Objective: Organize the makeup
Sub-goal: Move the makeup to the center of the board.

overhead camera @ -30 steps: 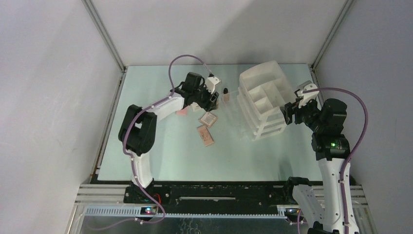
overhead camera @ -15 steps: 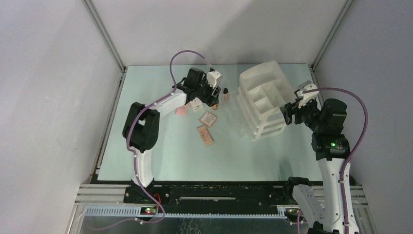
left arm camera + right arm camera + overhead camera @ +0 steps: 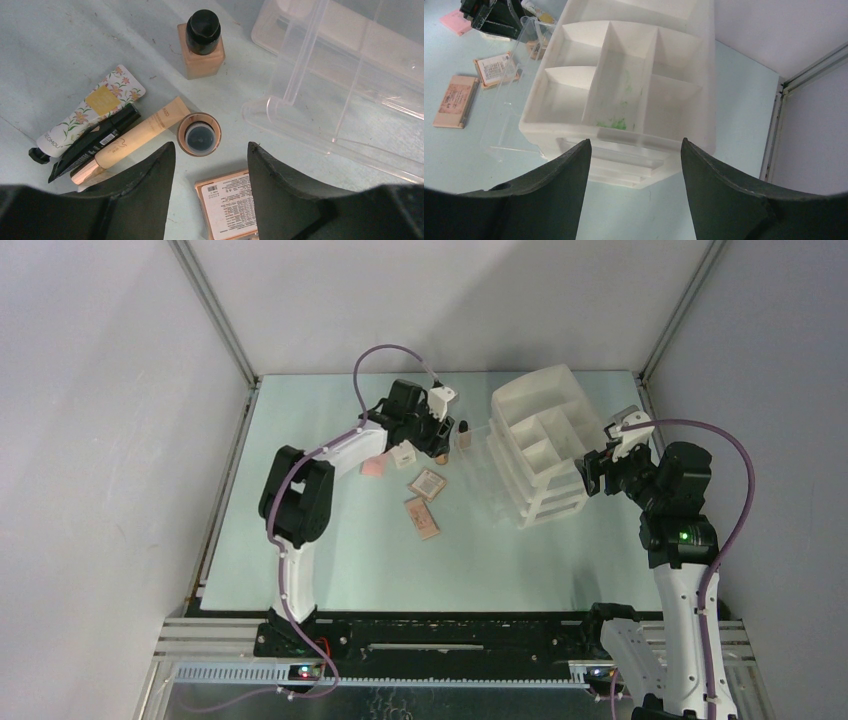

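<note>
Makeup waits on the desk (image 3: 330,540) – the left gripper (image 3: 210,146) hangs with jaws spread and empty just above a small upright bottle (image 3: 199,138). A second beige bottle (image 3: 202,45), three tubes (image 3: 135,131) and a flat palette (image 3: 229,204) crowd close by. The bottle looks rigid, smooth and easily toppled, so a pinch across its body below the cap seems safest. The right gripper (image 3: 635,141), jaws also apart and pinching nothing visible, faces the white organizer (image 3: 706,75). Only the left wrist camera reveals all three tubes – the arm hides them from overhead. The right wrist camera alone shows the green smudges in the organizer's bare compartments.
</note>
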Robot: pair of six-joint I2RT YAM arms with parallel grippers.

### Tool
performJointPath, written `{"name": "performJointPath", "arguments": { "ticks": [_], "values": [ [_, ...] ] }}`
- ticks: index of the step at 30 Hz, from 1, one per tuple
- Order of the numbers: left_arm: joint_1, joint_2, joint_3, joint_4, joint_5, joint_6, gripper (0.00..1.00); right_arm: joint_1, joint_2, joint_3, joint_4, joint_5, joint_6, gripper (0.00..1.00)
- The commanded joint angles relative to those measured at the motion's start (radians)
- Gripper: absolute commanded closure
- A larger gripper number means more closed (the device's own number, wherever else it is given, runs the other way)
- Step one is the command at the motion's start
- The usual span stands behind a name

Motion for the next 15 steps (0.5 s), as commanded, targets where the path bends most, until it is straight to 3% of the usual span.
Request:
{"name": "performJointPath", "arguments": {
  "ticks": [1,15],
  "values": [
    [-0.005,0.006,0.069,0.013,-0.015,-0.017,0.42,-0.006,0.001,0.000,0.013,-0.004,-0.014,0.26],
    [-0.005,0.051,0.129,-0.008,-0.018,-0.025,0.47,-0.009,0.000,0.001,0.012,-0.004,-0.015,0.26]
  ]
}}
